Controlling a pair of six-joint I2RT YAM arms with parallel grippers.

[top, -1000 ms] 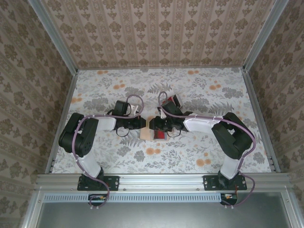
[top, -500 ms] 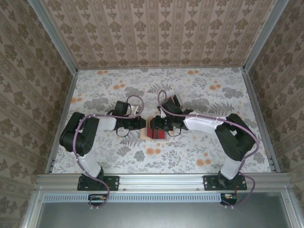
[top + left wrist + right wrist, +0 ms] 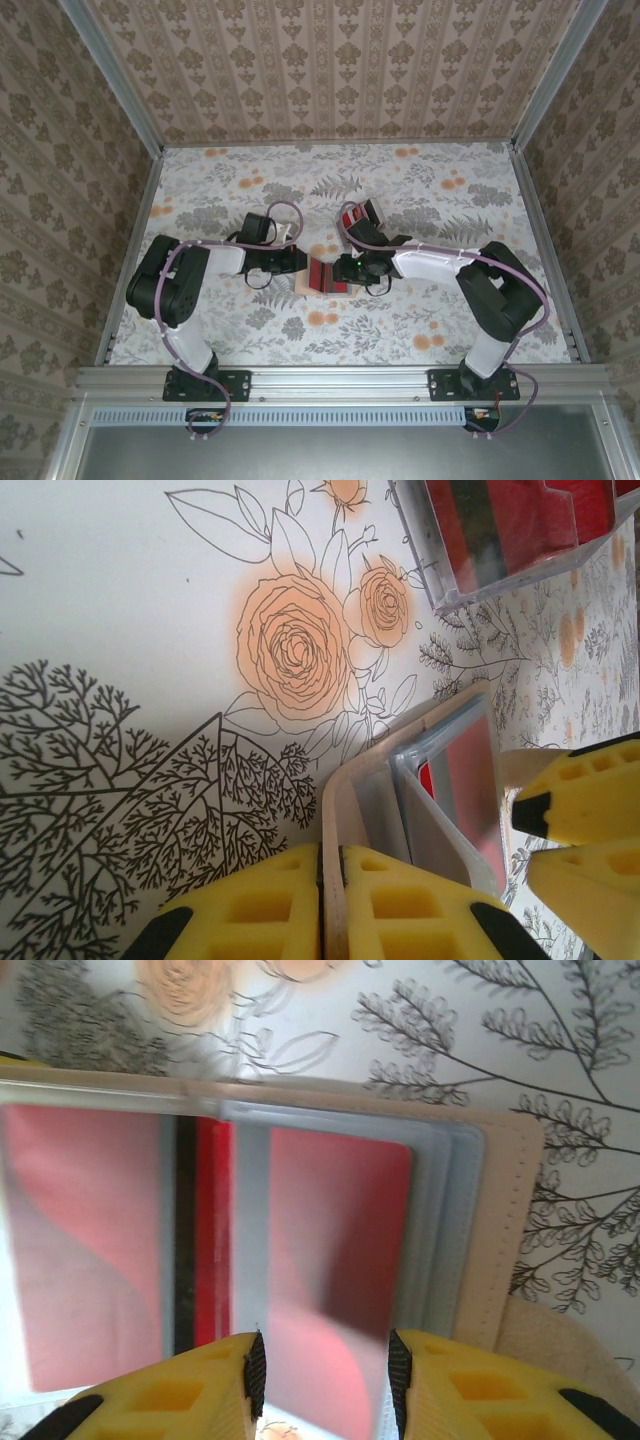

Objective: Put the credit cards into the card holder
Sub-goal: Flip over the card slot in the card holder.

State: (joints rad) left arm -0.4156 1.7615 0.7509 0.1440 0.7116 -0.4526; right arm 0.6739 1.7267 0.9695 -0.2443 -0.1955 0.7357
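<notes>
Beyond the near aluminium rail (image 3: 340,378) lies a floral-printed counter (image 3: 430,190). Mid-counter, the left claw (image 3: 332,900) pinches the flap of the tan card holder (image 3: 505,1210). The right claw (image 3: 322,1360) stands parted astride a red credit card (image 3: 340,1220) in the holder's pocket. Farther back, a clear tray (image 3: 415,540) holds more cards (image 3: 510,515). Damask-papered walls (image 3: 330,70) close the room.

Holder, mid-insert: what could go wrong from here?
1. The left pincer grips the holder only by its thin tan flap; a push from the right pincer could pivot it.
2. The red card looks partly in its pocket; it may catch on the lining or slide out.
</notes>
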